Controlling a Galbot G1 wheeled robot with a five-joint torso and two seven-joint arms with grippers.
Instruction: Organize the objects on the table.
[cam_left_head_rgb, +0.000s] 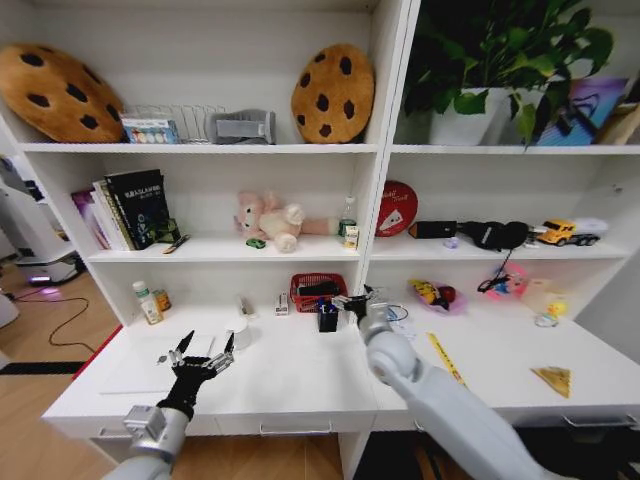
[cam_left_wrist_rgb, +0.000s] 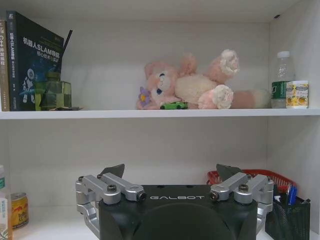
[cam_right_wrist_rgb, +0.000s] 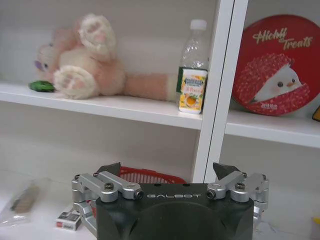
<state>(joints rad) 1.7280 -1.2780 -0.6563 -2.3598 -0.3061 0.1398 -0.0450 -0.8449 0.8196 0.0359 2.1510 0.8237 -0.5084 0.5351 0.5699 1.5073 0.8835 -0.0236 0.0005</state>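
Toy car (cam_left_wrist_rgb: 174, 105) beside plush bear (cam_left_wrist_rgb: 192, 82)

White shelf unit (cam_left_head_rgb: 385, 150) — wooden floor (cam_left_head_rgb: 40, 390)

White table (cam_left_head_rgb: 300, 385) bearing red basket (cam_left_head_rgb: 318, 291)

The surface (cam_left_head_rgb: 300, 385) is white, and the shelf unit (cam_left_head_rgb: 385, 150) too. The plush bear (cam_left_wrist_rgb: 192, 87) is pale pink w/ cream paws; the toy car (cam_left_wrist_rgb: 174, 105) beside it is bright green. Cookie cushions (cam_left_head_rgb: 333, 92) are brown w/ dark spots. Basket (cam_left_head_rgb: 316, 290) is red, round tin (cam_right_wrist_rgb: 278, 65) red w/ white print. Left claw (cam_left_head_rgb: 203, 349) is black and silver.
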